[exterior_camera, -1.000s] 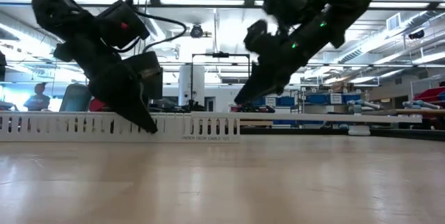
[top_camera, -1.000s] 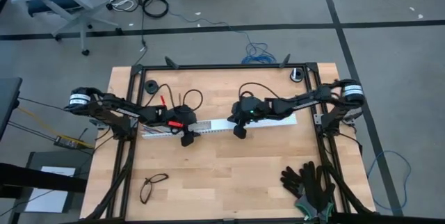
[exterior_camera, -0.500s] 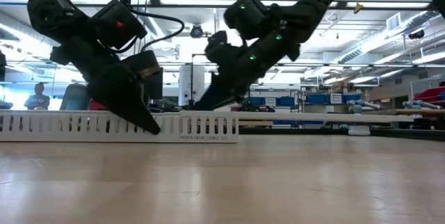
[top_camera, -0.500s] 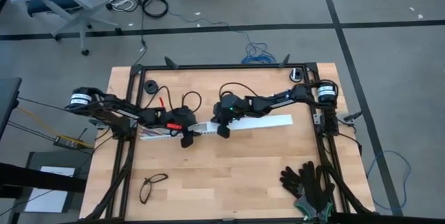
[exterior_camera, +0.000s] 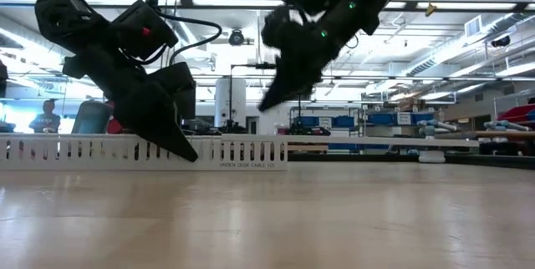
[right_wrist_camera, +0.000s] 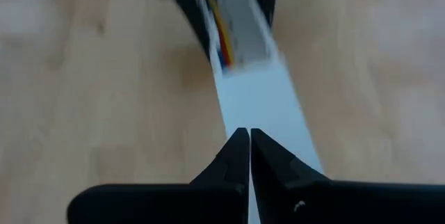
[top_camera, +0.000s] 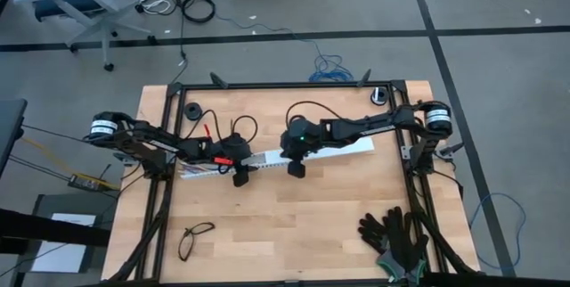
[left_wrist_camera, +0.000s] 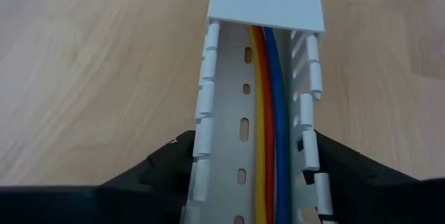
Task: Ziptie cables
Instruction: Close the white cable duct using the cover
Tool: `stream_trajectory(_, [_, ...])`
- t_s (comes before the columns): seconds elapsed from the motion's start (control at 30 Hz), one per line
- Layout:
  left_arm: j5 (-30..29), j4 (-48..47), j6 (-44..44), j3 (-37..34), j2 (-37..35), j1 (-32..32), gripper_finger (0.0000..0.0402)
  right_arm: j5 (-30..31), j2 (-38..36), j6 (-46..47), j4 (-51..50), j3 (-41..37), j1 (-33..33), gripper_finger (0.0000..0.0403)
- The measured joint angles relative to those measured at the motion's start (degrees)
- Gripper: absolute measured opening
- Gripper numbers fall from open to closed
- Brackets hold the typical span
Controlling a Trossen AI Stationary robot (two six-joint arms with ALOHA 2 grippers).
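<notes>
The cables (left_wrist_camera: 265,113), yellow, orange and blue, lie lengthwise in the channel of a white slotted rail (left_wrist_camera: 229,133) that rests on the table (top_camera: 294,225). A flat white cover (left_wrist_camera: 268,1) caps the rail's right stretch (top_camera: 334,151). My left gripper (left_wrist_camera: 254,160) straddles the uncovered part of the rail (top_camera: 237,169). My right gripper (right_wrist_camera: 249,133) is shut and empty. It hovers over the cover, well above it in the low view (exterior_camera: 266,106), pointing down the rail toward my left gripper. My left gripper has the rail between its two fingers, one finger (left_wrist_camera: 170,161) against each slotted side wall (left_wrist_camera: 201,147). The fingers slant down from the table's left and lie along the rail. The rail stays flat on the table, channel up.
Glasses (top_camera: 196,238) lie near the front left and black gloves (top_camera: 396,238) at the front right. A small black roll (top_camera: 191,110) and a red-handled tool (top_camera: 207,130) sit at the far left. A black metal frame (top_camera: 285,85) rims the table.
My right gripper, shut all along, first went toward the table's left along the cover, then rose clear and drew back a little to the right. The cover's right end has swung slightly toward the far edge.
</notes>
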Motion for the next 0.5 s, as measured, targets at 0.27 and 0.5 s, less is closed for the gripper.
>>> stream_trajectory(0.27, [0.4,0.0,0.3,0.0,0.0,0.0,0.0218,-5.9,10.0,0.6,11.2,1.9,-0.6,0.0000])
stream_trajectory(0.5, [0.4,0.1,-0.8,0.0,0.0,0.0,0.0218,-5.5,12.3,-3.8,12.5,7.0,0.0,0.0000])
